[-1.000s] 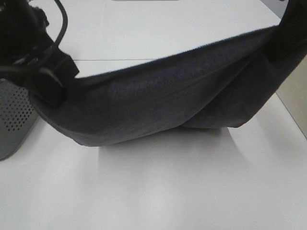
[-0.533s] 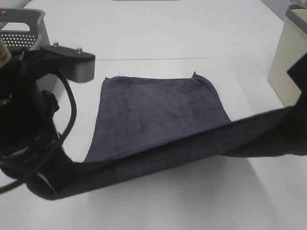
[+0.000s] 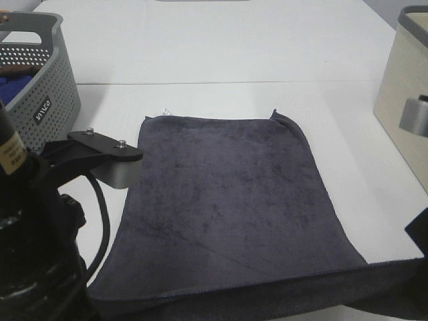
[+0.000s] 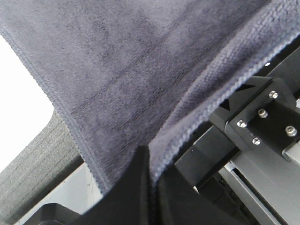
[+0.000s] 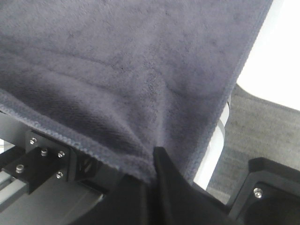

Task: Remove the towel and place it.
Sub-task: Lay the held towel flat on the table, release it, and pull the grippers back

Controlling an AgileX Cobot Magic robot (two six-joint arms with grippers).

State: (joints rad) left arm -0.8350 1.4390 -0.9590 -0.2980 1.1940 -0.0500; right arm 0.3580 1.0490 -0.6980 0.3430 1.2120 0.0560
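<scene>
Left fingers (image 4: pixel 140 197) and right fingers (image 5: pixel 168 187) each pinch shut on a near-hem corner of the towel (image 3: pixel 227 194), which lies spread on the desk (image 3: pixel 234 47) ahead of me, long axis running away; both arms are equally near.

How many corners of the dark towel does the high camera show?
2. On the towel, the far left corner lies by the small white tag; the far right corner lies opposite it. The two near corners are out of sight.

Matt terry-cloth towel (image 3: pixel 227 200), perforated plastic basket (image 3: pixel 47 100), smooth table (image 3: pixel 234 47)
</scene>
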